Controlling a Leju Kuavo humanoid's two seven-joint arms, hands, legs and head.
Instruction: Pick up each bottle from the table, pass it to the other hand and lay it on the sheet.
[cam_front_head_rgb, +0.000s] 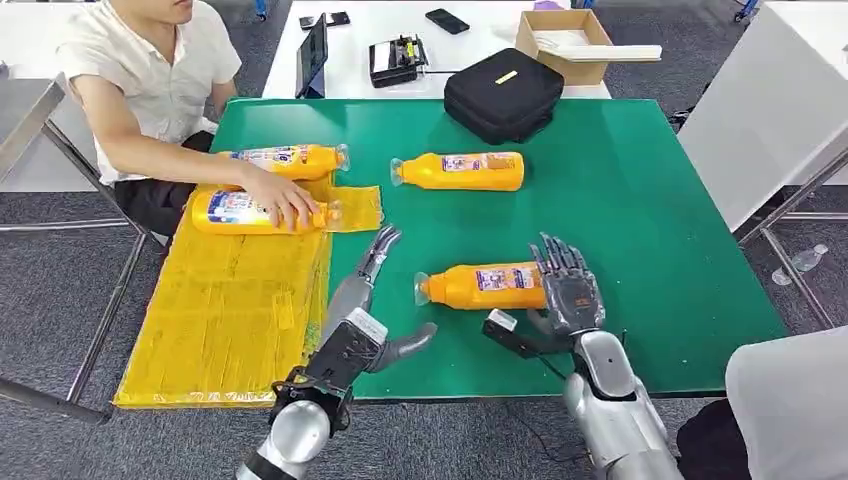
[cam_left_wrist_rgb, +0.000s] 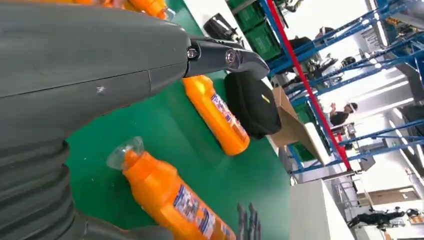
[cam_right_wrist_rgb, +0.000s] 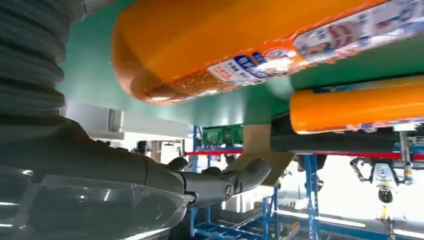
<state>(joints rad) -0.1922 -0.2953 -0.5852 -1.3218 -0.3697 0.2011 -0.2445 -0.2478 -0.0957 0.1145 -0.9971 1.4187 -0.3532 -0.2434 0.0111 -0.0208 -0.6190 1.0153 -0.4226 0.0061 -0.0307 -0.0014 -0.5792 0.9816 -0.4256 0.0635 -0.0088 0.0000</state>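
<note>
Bottle (cam_front_head_rgb: 483, 286) lies sideways on the green table (cam_front_head_rgb: 650, 220), smooth, rigid, probably slippery; your right hand (cam_front_head_rgb: 566, 287), fingers spread, rests at its base; grasp mid-body. Left hand (cam_front_head_rgb: 372, 290) is empty, fingers apart.

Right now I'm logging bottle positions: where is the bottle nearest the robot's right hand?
In the head view, the nearest bottle lies on its side on the green table, just left of the right hand, cap toward the yellow sheet.

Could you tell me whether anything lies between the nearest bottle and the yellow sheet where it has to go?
The left robot hand is between the nearest bottle and the yellow sheet, as the handover needs. On the sheet's far end a person's hand rests on a bottle already there.
</note>
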